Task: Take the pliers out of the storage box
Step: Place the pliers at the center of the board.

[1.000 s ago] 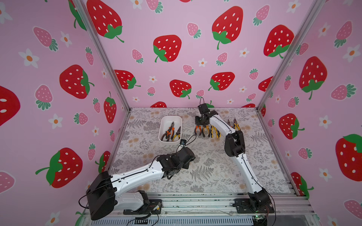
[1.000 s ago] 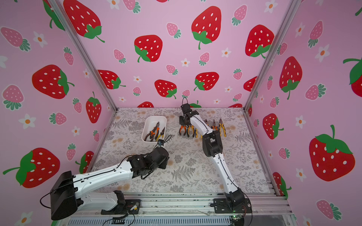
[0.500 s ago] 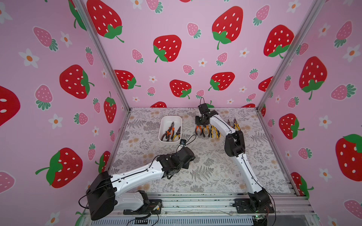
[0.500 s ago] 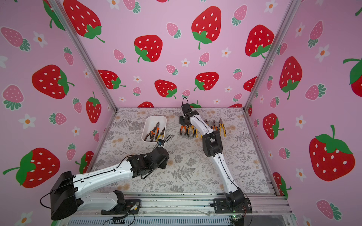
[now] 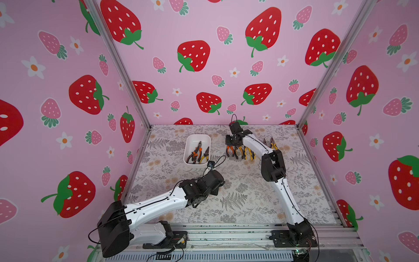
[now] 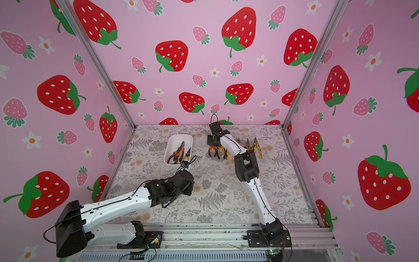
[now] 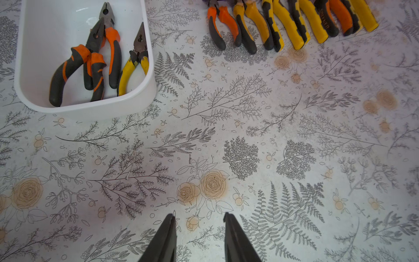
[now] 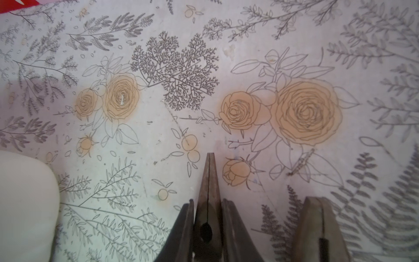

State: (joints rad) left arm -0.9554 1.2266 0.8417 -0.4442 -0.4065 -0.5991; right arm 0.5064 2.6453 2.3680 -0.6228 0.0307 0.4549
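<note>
Dark pliers (image 8: 208, 177) between right pincer (image 8: 208, 201) fingers

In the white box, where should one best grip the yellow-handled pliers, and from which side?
Probably the dark joint of the yellow-handled pliers, from straight above: they lie tight along the storage box wall, so a sideways approach is blocked.

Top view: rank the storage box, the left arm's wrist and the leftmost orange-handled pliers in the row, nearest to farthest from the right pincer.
1. The orange-handled pliers, head clamped in the right pincer.
2. The storage box, on its left.
3. The left arm's wrist, toward the front.
</note>
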